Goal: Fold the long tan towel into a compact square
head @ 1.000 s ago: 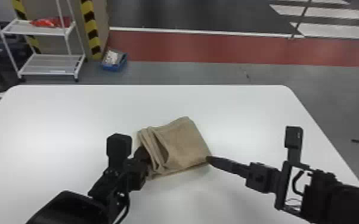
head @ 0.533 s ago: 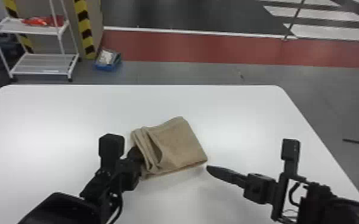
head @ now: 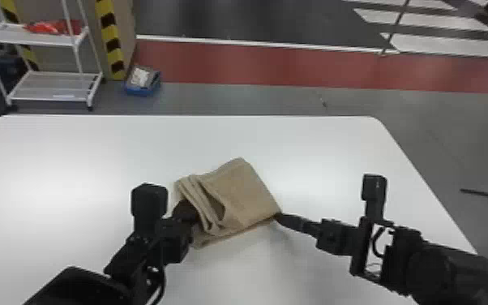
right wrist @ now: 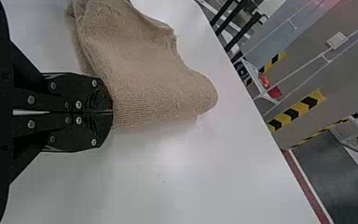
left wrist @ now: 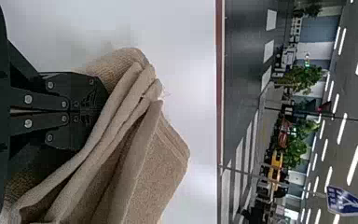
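My left gripper (head: 190, 211): fingers pressed together, tips tucked against the folds; I cannot tell whether cloth is pinched.
My right gripper (head: 278, 216): fingers pressed together, tips touching the near corner on its side.
Tan towel (head: 244, 194): folded in layers between my two grippers, lying on the white table (head: 93, 142) beneath them.

arms (head: 450, 263) black | cable (head: 374, 242) curved, black | right end effector (head: 278, 216) black, angular | screws (right wrist: 31, 99) silver (neatly paired)
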{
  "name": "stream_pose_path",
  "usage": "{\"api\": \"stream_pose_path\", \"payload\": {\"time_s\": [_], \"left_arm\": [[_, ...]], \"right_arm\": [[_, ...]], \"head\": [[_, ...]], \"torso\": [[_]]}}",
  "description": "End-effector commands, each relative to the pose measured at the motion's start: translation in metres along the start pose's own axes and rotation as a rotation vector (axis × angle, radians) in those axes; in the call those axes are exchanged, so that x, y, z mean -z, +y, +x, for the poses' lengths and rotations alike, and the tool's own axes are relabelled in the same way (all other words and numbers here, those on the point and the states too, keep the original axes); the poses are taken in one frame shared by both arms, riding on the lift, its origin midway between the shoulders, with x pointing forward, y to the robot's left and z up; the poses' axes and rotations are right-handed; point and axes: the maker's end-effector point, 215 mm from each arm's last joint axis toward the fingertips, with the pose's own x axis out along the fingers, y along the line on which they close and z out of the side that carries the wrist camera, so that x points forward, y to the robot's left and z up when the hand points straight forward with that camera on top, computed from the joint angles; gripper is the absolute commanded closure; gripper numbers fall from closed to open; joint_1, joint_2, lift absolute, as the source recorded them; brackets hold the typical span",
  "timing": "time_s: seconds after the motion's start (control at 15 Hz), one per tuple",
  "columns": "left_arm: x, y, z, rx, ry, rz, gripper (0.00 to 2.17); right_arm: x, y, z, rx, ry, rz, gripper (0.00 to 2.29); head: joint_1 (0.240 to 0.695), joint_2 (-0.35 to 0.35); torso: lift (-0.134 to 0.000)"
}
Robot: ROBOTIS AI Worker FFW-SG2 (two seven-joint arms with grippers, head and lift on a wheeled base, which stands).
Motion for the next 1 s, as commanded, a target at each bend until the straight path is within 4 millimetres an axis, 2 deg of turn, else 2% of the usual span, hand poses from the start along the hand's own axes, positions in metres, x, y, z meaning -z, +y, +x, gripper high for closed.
{"api": "stream_pose_path", "payload": {"time_s": [0.0, 0.33, 0.67, 0.93], "left_arm": [[-0.016, -0.015, -0.007, 0.03, -0.026, 0.005, 2.07], [-0.038, -0.033, -0.021, 0.095, -0.043, -0.004, 2.07], [-0.062, -0.011, -0.034, 0.067, -0.085, 0.044, 2.07], [-0.074, 0.014, -0.035, 0.013, -0.109, 0.05, 2.07]], "right_arm": [[-0.013, -0.004, 0.003, 0.021, -0.013, -0.015, 1.86], [-0.038, -0.025, 0.0, 0.113, -0.026, -0.039, 1.86], [-0.057, -0.052, 0.001, 0.184, -0.024, -0.028, 1.86], [-0.054, -0.046, 0.008, 0.177, -0.019, -0.02, 1.86]], "head": [[0.695, -0.145], [0.695, -0.181], [0.695, -0.203], [0.695, -0.186]], "torso": [[-0.123], [-0.123], [-0.123], [-0.123]]}}
